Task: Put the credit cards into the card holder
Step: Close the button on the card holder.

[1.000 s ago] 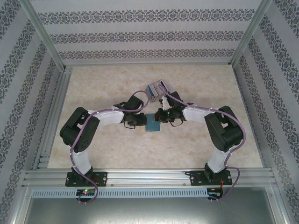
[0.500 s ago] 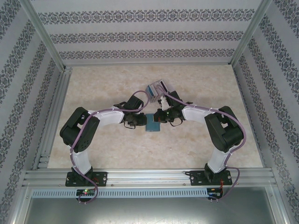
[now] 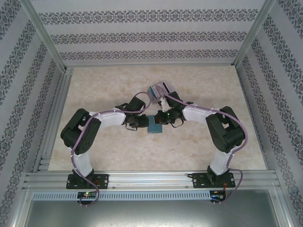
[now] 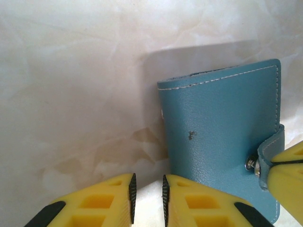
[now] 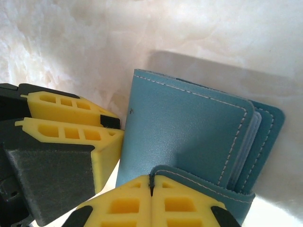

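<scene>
Marbled beige table (image 3: 94, 94) lies inside patterned walls and an aluminium frame. From the left, the left gripper (image 4: 147, 198) rests low by the left edge of the card holder (image 4: 218, 123), its yellow fingers a narrow slit apart with only bare table between them. The teal card holder lies folded shut at the table's middle, between the two grippers. Just behind it, the credit cards (image 3: 159, 90) sit in a fanned pile. The right gripper (image 5: 150, 198) is pressed closed, pinching the holder's clasp strap (image 5: 199, 184).
</scene>
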Motion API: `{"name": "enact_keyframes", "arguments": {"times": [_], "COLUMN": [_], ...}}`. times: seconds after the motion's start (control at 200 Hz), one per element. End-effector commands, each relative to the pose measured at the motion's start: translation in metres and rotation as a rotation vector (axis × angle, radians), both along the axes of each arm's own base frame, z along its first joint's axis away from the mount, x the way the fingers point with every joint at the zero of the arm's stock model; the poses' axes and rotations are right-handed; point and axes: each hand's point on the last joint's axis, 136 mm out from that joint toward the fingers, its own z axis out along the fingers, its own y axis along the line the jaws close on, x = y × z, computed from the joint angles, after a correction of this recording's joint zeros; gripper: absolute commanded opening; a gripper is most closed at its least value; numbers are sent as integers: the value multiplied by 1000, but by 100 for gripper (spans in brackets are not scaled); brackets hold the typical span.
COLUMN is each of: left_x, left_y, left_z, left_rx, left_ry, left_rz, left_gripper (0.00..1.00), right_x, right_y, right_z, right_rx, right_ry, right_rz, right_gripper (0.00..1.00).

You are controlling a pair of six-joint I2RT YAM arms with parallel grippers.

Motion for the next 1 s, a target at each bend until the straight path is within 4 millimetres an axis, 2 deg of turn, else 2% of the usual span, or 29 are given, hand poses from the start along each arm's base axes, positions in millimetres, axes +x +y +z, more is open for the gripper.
{"name": "enact_keyframes", "arguments": {"times": [0.0, 0.34, 0.704, 0.994], "left_x": [1, 2, 2, 2], "left_y": [-11, -13, -12, -13], "left_z": [3, 5, 4, 4], "left_rx": [-18, -28, -24, -27], "left_ry": [-10, -13, -11, -13], "left_rz": [-28, -28, -28, -29], "left_gripper": [24, 24, 24, 24], "right_x": [-3, -9, -6, -9], "right_y": [-2, -5, 3, -8], "right_z": [-7, -18, -20, -36], "right_rx": [-40, -79, -92, -213], "right_ry": [19, 56, 57, 77], "right_rz": [22, 51, 67, 78], "right_gripper": [7, 8, 9, 10]}}
